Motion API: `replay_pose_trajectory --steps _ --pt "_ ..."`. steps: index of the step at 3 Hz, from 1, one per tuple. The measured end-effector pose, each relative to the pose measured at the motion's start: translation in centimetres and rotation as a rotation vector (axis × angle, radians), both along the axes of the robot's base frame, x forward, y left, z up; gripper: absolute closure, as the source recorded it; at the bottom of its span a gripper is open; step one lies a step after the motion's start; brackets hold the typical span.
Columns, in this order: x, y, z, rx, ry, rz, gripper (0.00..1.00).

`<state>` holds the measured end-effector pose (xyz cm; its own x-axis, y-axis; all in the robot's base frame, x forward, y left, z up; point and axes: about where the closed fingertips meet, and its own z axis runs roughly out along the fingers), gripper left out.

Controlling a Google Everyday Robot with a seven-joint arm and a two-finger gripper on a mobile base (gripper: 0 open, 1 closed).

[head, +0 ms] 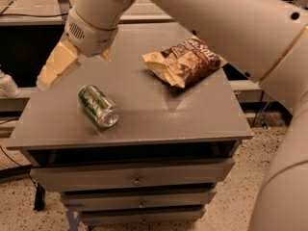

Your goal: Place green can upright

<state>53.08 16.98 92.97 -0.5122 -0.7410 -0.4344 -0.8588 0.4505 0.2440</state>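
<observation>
The green can (98, 105) lies on its side on the left front part of the grey table top (159, 114), its silver end facing front right. My gripper (74, 71) hangs just above and behind the can, at the table's left edge, not touching it. It is open and empty: one pale tan finger (55, 66) shows to the left, and only the tip of the other shows beside the white wrist (91, 30).
A brown snack bag (185, 61) lies at the back right of the table. My large white arm (216, 18) crosses the top and right of the view. Drawers (137, 179) are below the table top. A speckled floor surrounds the cabinet.
</observation>
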Motion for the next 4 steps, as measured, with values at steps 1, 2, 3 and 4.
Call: replay_pose_trajectory --steps 1,2,3,4 --pt "-1.0 -0.4 -2.6 -0.045 0.031 -0.023 0.00" --pt "-1.5 -1.4 -4.4 -0.087 0.046 -0.053 0.00" --pt "-1.3 -1.7 -5.7 -0.135 0.056 -0.083 0.00" --pt "0.0 -1.7 -6.3 -0.180 0.056 -0.115 0.00"
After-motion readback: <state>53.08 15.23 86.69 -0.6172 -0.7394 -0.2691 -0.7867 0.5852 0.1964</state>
